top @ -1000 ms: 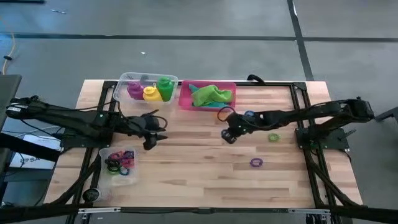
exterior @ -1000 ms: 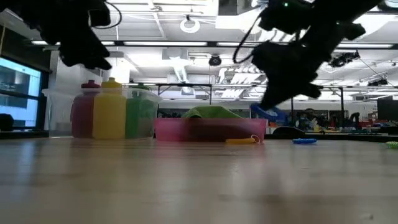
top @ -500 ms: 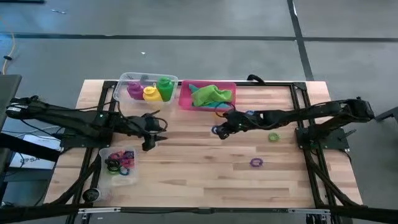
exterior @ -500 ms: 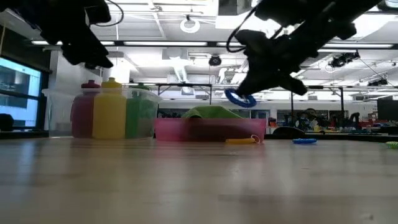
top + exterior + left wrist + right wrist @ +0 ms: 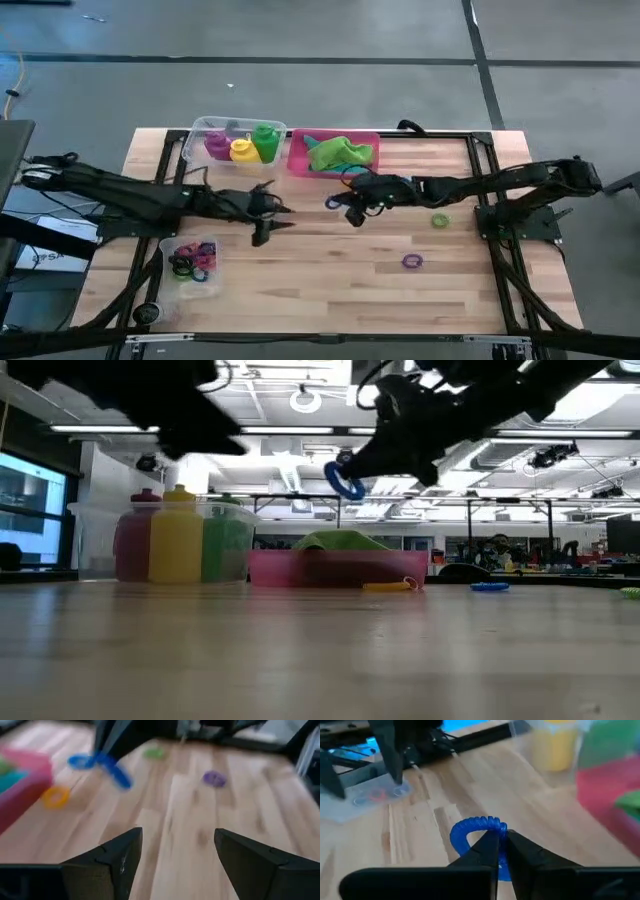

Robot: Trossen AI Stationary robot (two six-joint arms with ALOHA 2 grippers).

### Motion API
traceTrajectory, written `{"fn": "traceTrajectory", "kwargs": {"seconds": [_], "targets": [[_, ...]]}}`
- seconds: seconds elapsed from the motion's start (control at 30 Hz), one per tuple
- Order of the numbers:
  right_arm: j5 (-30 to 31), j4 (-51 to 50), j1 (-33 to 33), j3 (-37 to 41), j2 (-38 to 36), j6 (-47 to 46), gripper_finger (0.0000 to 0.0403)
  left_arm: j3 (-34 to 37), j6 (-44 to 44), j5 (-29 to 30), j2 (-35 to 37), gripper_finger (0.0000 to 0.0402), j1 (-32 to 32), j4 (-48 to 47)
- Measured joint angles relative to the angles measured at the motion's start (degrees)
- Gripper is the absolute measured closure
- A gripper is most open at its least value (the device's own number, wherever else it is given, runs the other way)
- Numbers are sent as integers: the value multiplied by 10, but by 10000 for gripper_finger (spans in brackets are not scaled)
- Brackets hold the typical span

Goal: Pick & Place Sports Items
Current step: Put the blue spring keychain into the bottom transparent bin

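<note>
Your right gripper [image 5: 501, 851] pinches the blue ring [image 5: 476, 836] above the surface [image 5: 330, 270], just beside the pink tray [image 5: 297, 158]; your left gripper [image 5: 175, 847] hangs spread.

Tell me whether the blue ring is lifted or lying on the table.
Lifted. The right gripper is shut on the blue ring, which hangs clear above the table.
</note>
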State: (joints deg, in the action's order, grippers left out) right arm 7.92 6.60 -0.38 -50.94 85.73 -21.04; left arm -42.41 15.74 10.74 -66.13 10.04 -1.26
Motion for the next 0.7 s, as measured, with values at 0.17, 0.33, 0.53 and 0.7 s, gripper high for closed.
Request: {"fn": "traceTrajectory", "kwargs": {"seconds": [0.17,0.33,0.53,0.7], "targets": [[9,9,0,0,0,53,402,0,-65,13,-110,199,-1,182],[11,14,0,0,0,80,402,0,-77,86,-187,199,-1,252],[11,26,0,0,0,89,402,0,-113,121,-253,199,-1,319],[12,32,0,0,0,95,402,0,-136,172,-275,199,-1,353]]}}
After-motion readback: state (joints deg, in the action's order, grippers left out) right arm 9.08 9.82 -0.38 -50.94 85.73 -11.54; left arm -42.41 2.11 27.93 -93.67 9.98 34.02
